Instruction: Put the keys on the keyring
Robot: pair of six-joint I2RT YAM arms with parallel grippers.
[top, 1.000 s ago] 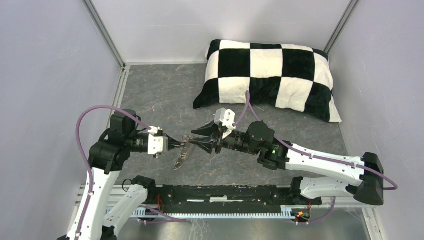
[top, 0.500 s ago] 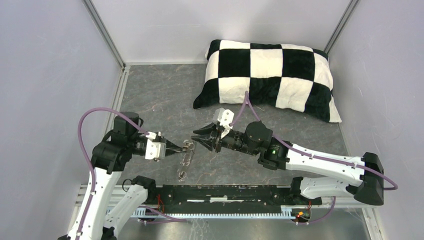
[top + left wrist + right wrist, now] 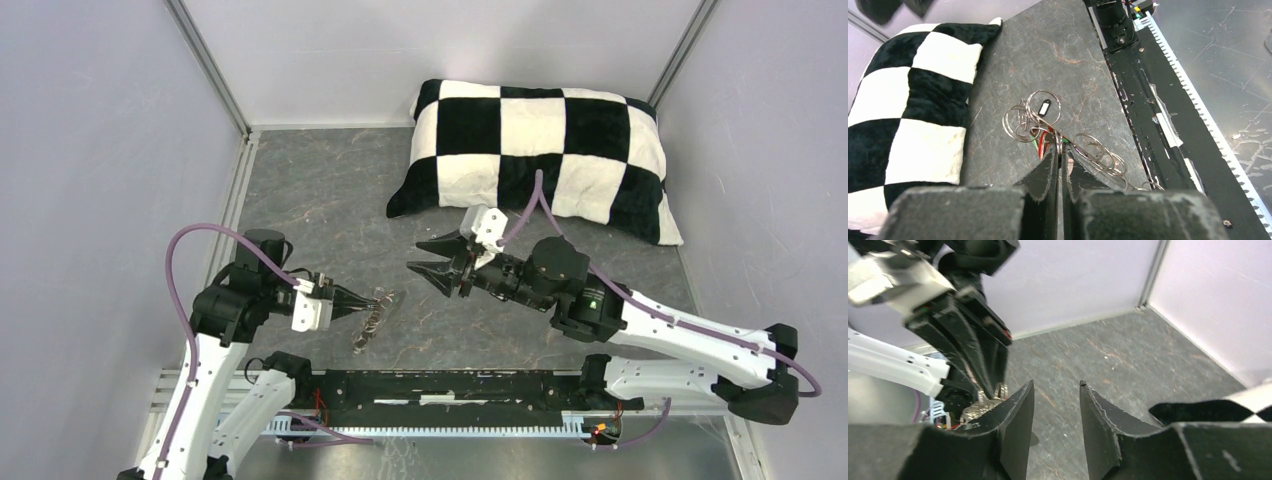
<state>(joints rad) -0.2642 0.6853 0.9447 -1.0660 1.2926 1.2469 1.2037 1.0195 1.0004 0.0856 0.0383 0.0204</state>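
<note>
Your left gripper (image 3: 1059, 150) is pinched shut on the keyring (image 3: 1024, 120) bunch; right gripper (image 3: 413, 255) hangs apart, jaws parted, empty. Steady left, then ease right toward the black-tagged key (image 3: 1044, 106).

Right claw (image 3: 414, 256): backs off to the right and a little farther, so it now stands apart from the keys (image 3: 373, 318) it met a second ago; its jaws, briefly narrower, stand parted again.
Left claw (image 3: 362, 304): draws back toward the near edge, taking the bunch with it.
Keys: no longer strung between both claws; the left claw alone grips them, nearer than before.
Right arm (image 3: 660, 330): elbow swings out to the right.
</note>
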